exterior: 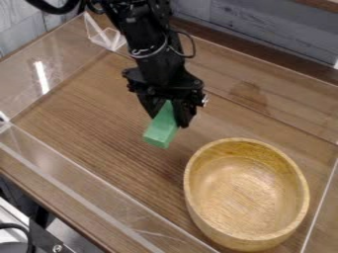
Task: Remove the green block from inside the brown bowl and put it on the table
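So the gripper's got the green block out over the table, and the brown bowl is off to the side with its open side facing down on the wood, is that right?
Not quite: the brown bowl is upright, its open side facing up, as the camera view shows. The rest holds: the gripper has the green block out over the table, with the bowl off to the side.

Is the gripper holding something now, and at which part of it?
Yes, the gripper holds the green block by its upper end.
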`<state>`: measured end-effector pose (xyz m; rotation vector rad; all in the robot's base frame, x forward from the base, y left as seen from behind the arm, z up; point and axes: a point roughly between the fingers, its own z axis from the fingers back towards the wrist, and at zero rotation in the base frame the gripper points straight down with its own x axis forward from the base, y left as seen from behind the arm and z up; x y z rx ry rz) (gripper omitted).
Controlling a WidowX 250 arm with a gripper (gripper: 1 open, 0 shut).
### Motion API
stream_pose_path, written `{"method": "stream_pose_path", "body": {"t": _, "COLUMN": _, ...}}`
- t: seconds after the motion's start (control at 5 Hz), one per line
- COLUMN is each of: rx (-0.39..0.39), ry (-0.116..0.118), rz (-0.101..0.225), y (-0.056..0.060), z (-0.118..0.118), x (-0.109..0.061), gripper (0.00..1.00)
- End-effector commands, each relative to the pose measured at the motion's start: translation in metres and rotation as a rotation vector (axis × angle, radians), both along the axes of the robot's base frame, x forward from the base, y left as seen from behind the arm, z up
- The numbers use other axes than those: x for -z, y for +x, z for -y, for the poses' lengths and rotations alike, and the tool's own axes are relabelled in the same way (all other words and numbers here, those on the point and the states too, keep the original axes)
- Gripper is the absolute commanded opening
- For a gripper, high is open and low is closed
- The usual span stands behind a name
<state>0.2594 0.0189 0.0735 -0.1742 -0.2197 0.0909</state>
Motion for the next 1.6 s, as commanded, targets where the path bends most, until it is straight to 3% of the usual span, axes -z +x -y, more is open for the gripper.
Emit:
{"method": "stream_pose_path", "body": {"t": 0.0, "rx": -0.004, "ry": 0.003, "rz": 0.033, "y": 0.005, "z": -0.005, "x": -0.006, "gripper": 0.0}}
{"method": "stream_pose_path", "body": {"t": 0.6, "rx": -0.002, "ry": -0.008, "rz": 0.033, "y": 0.005, "z": -0.005, "x": -0.002, "gripper": 0.0}}
{"method": "stream_pose_path", "body": {"t": 1.4, "rx": -0.01, "ry": -0.024, "rz": 0.035, "y": 0.018, "z": -0.015, "x": 0.007, "gripper": 0.0}}
